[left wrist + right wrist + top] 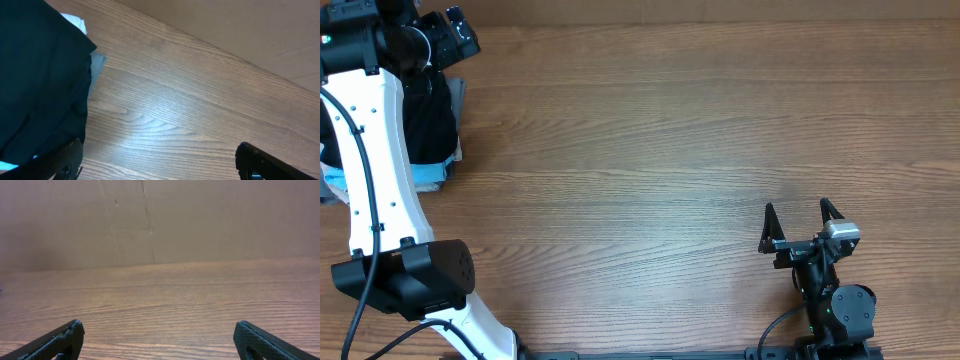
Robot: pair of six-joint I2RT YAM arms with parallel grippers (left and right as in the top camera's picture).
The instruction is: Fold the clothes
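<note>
T-shirt of black soft fabric [428, 115] lies bunched at far left corner of brown wood-grain table [650, 120], on top of pale blue folded garment [432, 172]. Left gripper [157, 162] by shirt edge, fingers spread wide, nothing between them; contact with fabric unclear. Right gripper [797, 212] well apart at front right, fingers fully spread, holding nothing.

At ten o'clock overhead, the left arm [375, 170] covers much of the black T-shirt [428, 118], the picture's left edge cuts off the rest, and only a sliver of a pale blue garment [432, 173] shows beneath it.
</note>
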